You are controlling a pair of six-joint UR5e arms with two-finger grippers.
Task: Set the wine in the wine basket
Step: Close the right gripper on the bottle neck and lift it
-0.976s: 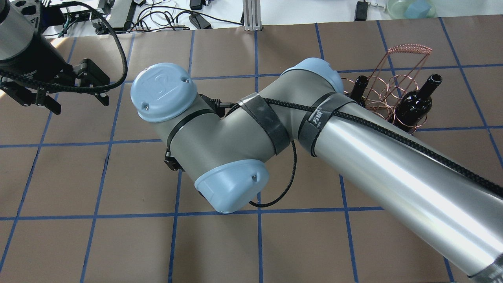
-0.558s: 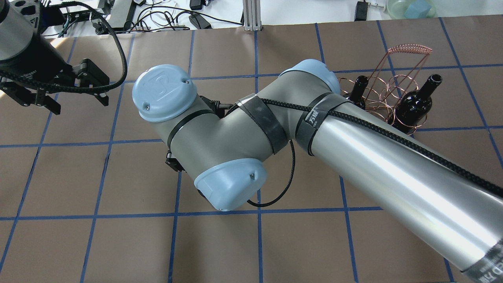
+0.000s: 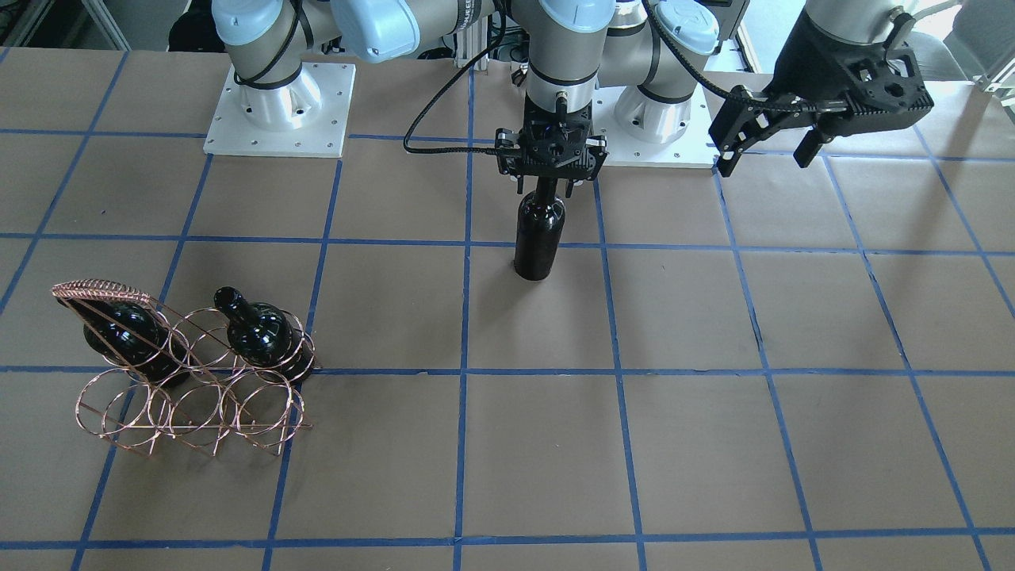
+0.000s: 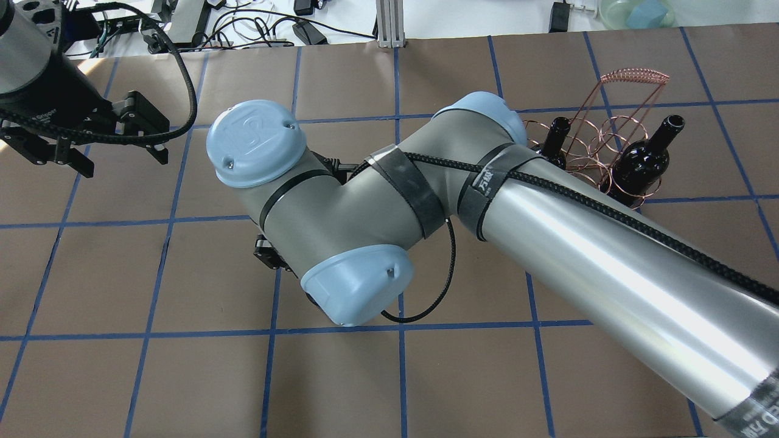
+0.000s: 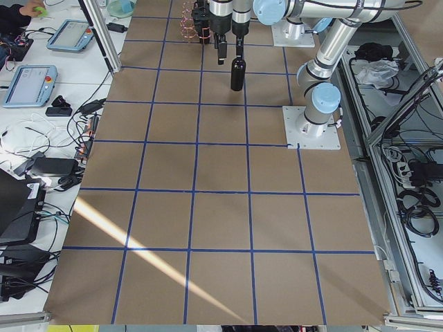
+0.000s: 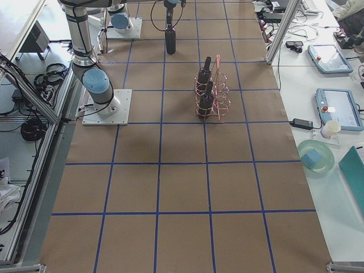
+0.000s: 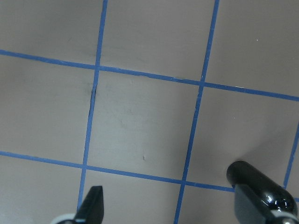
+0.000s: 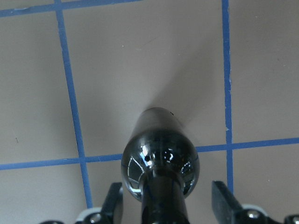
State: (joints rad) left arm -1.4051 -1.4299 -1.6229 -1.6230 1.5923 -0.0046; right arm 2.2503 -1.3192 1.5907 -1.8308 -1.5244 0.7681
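Black-glass wine [image 3: 539,242] upright just below right gripper [image 3: 549,184], neck between its parted fingers [image 8: 223,200], ungripped; left gripper [image 3: 760,162] spread too, off aside. Looks like the grasp step: calls for clamping, then carrying to wine basket [image 3: 99,287].

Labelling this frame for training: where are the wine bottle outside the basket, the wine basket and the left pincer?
wine bottle [image 3: 539,242]: front-facing view, on its body.
wine basket [image 3: 99,290]: front-facing view, on its coiled handle.
left pincer [image 3: 760,162]: front-facing view, between its fingertips.
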